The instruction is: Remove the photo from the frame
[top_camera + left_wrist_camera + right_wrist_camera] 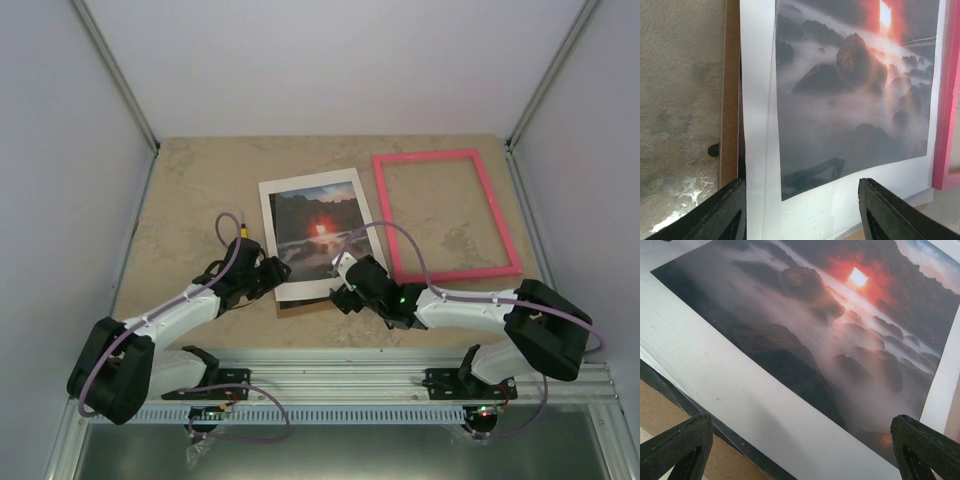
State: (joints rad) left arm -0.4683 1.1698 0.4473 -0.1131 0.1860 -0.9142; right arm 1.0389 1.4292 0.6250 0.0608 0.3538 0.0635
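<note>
Plainly, the photo is out of the frame. It lies flat near the middle of the bench, showing dark rocks, misty water and a red-orange sun. It rests on a white border sheet, and the left wrist view shows its lower edge running askew to that sheet's edge. A brown backing board shows as a strip along the sheet's left side and under its near edge.

The pink frame is empty, with bare bench showing through it. It lies flat just to the right of the white sheet. I cannot tell whether its left rail touches the sheet's edge or only sits beside it.

The left gripper is at the near left corner of the sheet. Its jaws are apart and hold nothing. One finger is by the brown board's edge, and the other is over the white margin below the photo.

The right gripper is at the near right part of the sheet. Its jaws are spread wide and hold nothing. One finger is over the backing board at the near edge, and the other is over the photo's near right corner. From these views I cannot tell whether either gripper touches the paper.
</note>
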